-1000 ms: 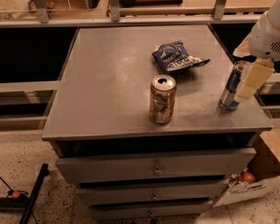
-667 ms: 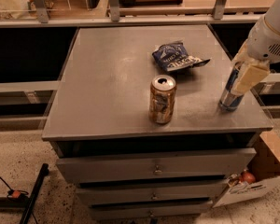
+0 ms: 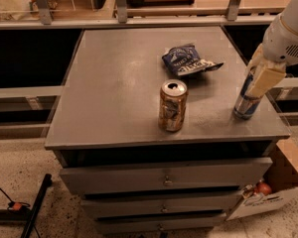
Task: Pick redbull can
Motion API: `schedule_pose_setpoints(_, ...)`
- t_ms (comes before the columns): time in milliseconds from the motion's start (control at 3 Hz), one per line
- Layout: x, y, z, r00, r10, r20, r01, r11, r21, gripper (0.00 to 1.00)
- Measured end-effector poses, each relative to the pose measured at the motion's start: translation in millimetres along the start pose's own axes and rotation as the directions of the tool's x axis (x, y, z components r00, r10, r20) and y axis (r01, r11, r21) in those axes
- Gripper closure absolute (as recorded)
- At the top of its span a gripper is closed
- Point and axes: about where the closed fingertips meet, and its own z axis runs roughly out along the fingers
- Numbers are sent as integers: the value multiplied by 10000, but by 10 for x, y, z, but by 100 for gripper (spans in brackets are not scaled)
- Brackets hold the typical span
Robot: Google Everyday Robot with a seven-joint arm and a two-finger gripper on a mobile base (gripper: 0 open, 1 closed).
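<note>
The redbull can [image 3: 244,105], tall, slim, blue and silver, stands upright near the right edge of the grey cabinet top [image 3: 119,83]. My gripper [image 3: 261,79], beige under a white wrist, comes in from the upper right and sits over the can's upper half, hiding its top. The can's base rests on the surface. A shorter gold-brown can [image 3: 172,106] with an open top stands near the front middle, well left of the gripper.
A crumpled blue snack bag [image 3: 188,61] lies behind the gold-brown can. The cabinet has drawers [image 3: 164,180] below. A cardboard box [image 3: 280,187] sits on the floor at lower right. Rails and shelving run behind. A black stand leg [image 3: 32,207] lies at lower left.
My gripper has shifted slightly down and closer onto the redbull can's upper part. The can, the gold-brown can and the bag have not moved.
</note>
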Motion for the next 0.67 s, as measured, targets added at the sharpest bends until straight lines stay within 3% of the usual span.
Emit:
schedule_pose_setpoints(333, -9, -79, -167, 9996, -116, 242, 114, 9999, 102, 100)
schedule_pose_setpoints(667, -27, -116, -186, 9995, -127, 300, 120, 9996, 237, 100)
